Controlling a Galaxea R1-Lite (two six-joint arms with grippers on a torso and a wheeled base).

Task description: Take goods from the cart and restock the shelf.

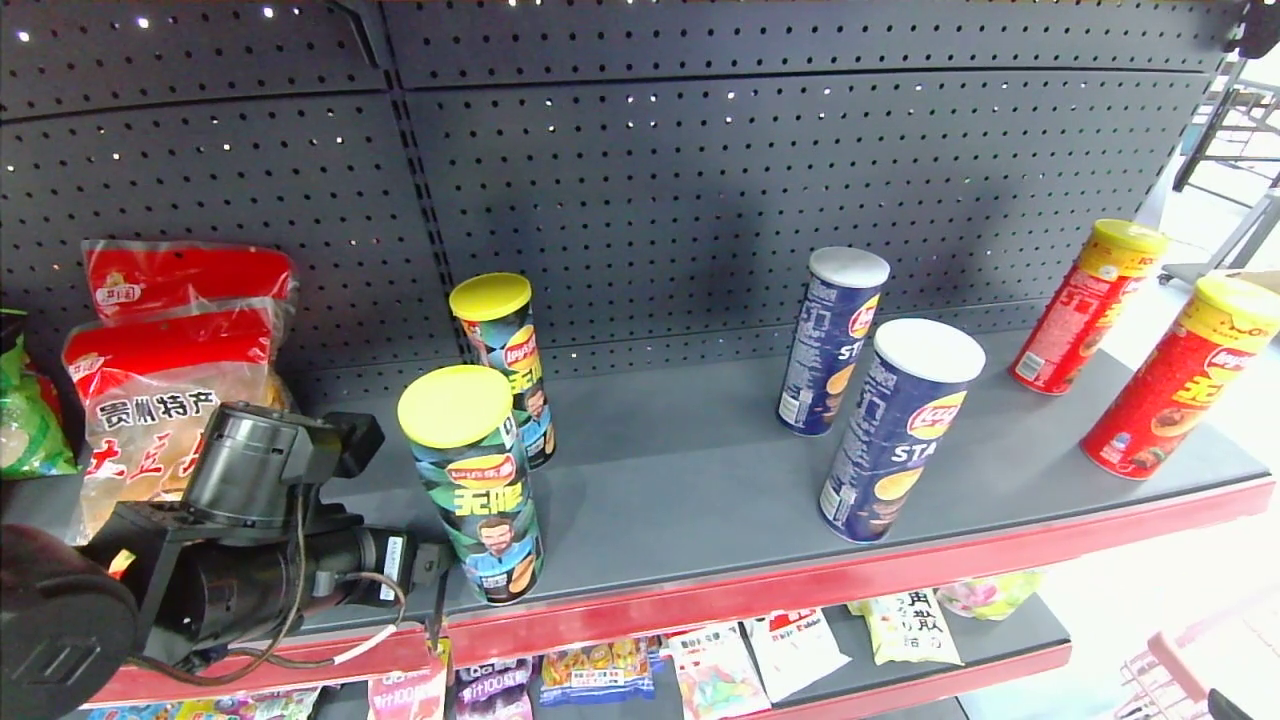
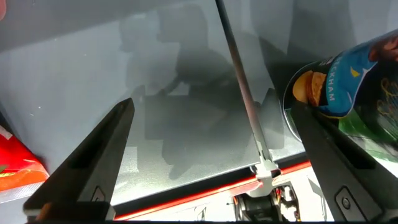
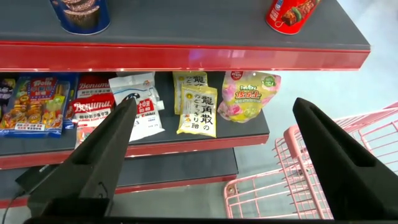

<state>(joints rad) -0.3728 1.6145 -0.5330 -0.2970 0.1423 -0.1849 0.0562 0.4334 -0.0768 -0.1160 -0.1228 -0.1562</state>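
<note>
Your left gripper (image 2: 211, 118) stands spread just beside the green can (image 1: 478, 500), upright at the shelf's (image 1: 700, 520) near-left edge. It is likely light, stiff and slick: grip mid-body. Your right gripper (image 3: 211, 106) gapes too.

In your head view the left arm (image 1: 250, 540) covers the lower part of the red bag (image 1: 150, 400), and the picture's edge cuts the green bag (image 1: 25, 410). The shelf lip (image 1: 800, 580) hides the tops of the packets (image 1: 720, 665) below. From the left wrist, the green can (image 2: 357, 93) runs off the frame. From the right wrist you get just the bases of the blue can (image 3: 81, 15) and red can (image 3: 292, 11), and one corner of the cart (image 3: 291, 142).
</note>
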